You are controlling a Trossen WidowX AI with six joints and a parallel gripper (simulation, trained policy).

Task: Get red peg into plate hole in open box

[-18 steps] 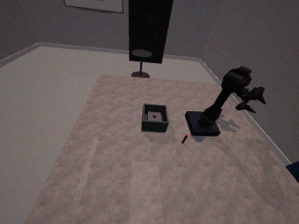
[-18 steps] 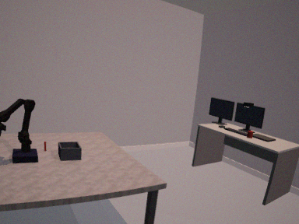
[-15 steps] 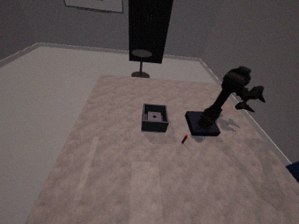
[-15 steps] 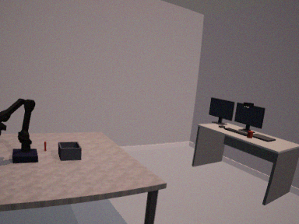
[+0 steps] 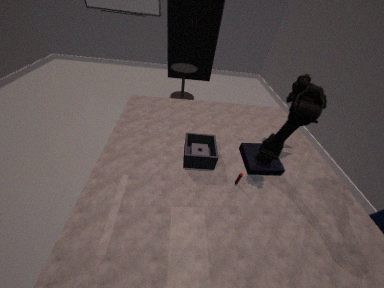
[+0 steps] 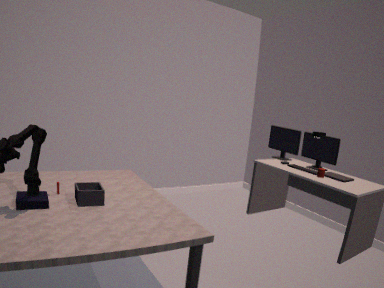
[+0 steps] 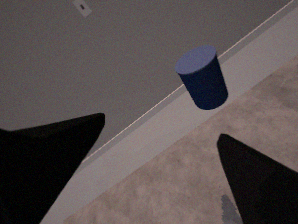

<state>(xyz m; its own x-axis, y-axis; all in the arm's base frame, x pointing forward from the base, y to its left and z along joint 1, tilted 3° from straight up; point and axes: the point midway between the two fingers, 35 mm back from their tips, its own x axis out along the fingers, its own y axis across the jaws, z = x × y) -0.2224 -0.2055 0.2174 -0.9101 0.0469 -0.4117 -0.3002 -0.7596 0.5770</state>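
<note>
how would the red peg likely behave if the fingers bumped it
The red peg would probably tip easily, since it stands upright, slim and tall for its width. Once down, it might roll, as it looks rod-like. It seems stiff, judging by its straight outline.

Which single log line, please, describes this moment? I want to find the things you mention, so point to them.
hand (image 7: 160, 128): open, nothing held | peg (image 5: 239, 178) (image 6: 58, 188): upright on table, between base (image 6: 32, 200) and box (image 5: 201, 162) (image 6: 90, 196) | hole (image 5: 200, 149): no peg in it

The table (image 5: 150, 200) (image 6: 125, 235) (image 7: 165, 195) has a mottled pinkish-beige top. On it stand the arm's dark blue base (image 5: 247, 164) (image 6: 43, 202), the open dark box (image 5: 201, 162) (image 6: 90, 198) and, between them, the upright red peg (image 5: 239, 178) (image 6: 58, 188).
</note>
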